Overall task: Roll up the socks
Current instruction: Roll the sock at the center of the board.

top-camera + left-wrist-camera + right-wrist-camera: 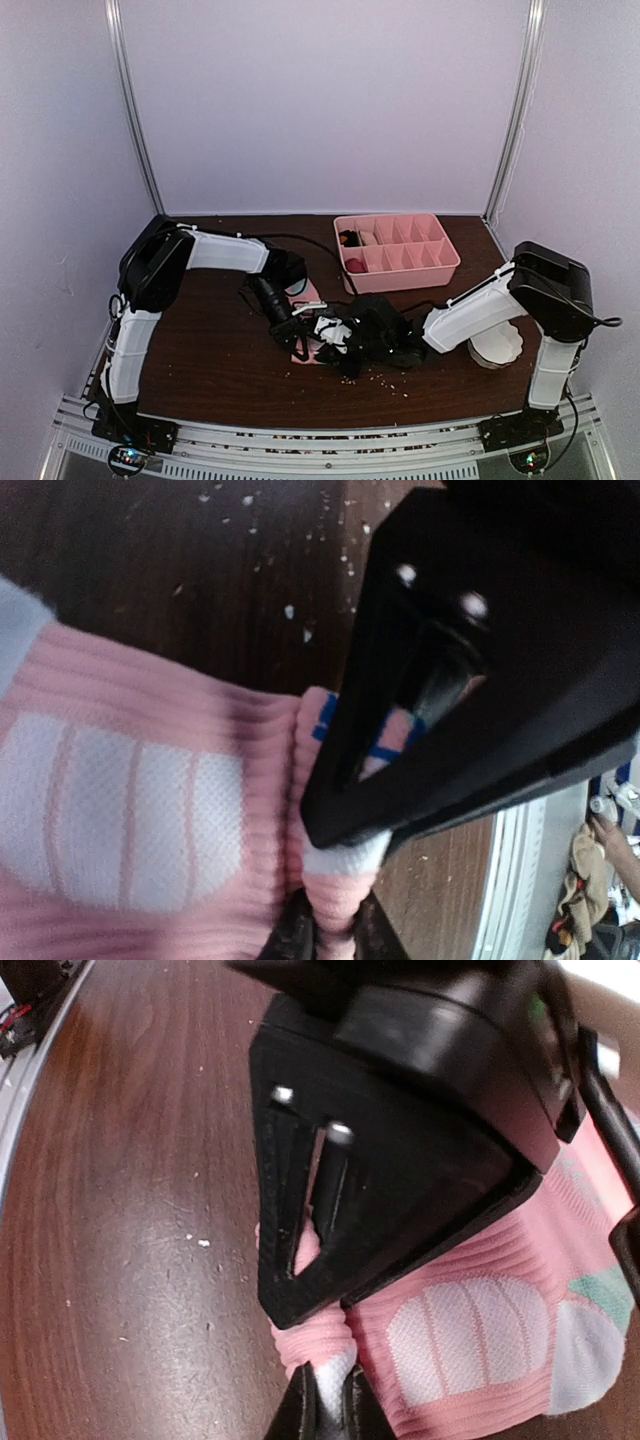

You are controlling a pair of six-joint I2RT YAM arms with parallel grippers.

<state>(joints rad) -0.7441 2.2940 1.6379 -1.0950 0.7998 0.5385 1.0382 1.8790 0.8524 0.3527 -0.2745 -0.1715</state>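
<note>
The pink sock (311,296) lies on the dark wooden table (210,350) in front of the arms, mostly hidden under both grippers. Its ribbed pink knit and white mesh patch show in the left wrist view (150,810) and the right wrist view (470,1340). My left gripper (297,338) (335,932) is opening around a bunched fold of the sock's edge. My right gripper (345,345) (330,1405) is shut on a pink and white fold right beside it. The two grippers nearly touch. I cannot pick out the beige sock.
A pink divided tray (440,262) stands at the back right, with small maroon and beige items in its left compartments. A white object (497,345) lies by the right arm's base. Crumbs dot the table near the front edge (390,380).
</note>
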